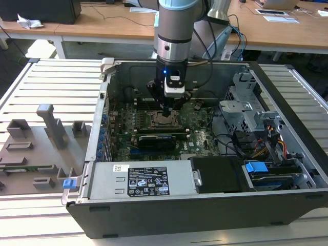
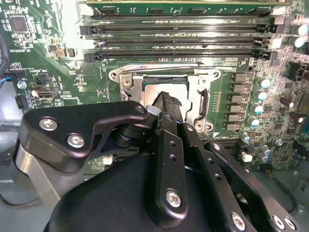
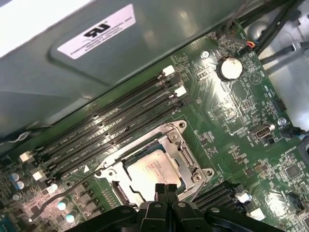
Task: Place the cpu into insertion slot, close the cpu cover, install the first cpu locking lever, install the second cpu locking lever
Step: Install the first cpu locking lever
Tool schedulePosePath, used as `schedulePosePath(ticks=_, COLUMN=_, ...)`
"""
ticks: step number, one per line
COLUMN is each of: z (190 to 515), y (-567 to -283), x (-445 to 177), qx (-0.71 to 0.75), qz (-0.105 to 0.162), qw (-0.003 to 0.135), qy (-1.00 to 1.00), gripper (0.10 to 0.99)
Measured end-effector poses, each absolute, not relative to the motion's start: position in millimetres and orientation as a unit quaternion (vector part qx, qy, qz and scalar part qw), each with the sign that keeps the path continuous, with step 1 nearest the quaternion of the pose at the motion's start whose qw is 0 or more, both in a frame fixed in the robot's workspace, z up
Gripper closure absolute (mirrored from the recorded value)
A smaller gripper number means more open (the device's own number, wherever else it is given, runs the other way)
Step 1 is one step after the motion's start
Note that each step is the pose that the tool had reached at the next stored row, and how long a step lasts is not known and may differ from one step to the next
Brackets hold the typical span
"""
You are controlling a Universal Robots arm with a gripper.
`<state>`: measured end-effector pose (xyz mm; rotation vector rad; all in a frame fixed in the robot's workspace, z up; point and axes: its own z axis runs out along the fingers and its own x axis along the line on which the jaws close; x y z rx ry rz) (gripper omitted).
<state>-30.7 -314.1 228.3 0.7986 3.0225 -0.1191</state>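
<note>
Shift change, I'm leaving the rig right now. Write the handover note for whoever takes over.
The gripper is shut with nothing between its tips, poised at the edge of the chip in the first wrist view.
The chip sits in its seat on the green board.
The cover lies flat around it.
Done: chip in, cover apparently down.
Left: both levers. One wire lever juts away from the cover and looks unlatched; the other I cannot judge.

Silver arm [image 1: 173, 48], black screw-studded jaws
</note>
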Motion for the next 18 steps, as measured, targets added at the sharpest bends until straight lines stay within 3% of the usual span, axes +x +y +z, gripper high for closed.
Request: schedulePosePath(ticks=18, z=228.4, y=-314.1, x=-30.7, qx=0.16, qz=-0.037, qw=0.01, qy=0.986, gripper=0.98)
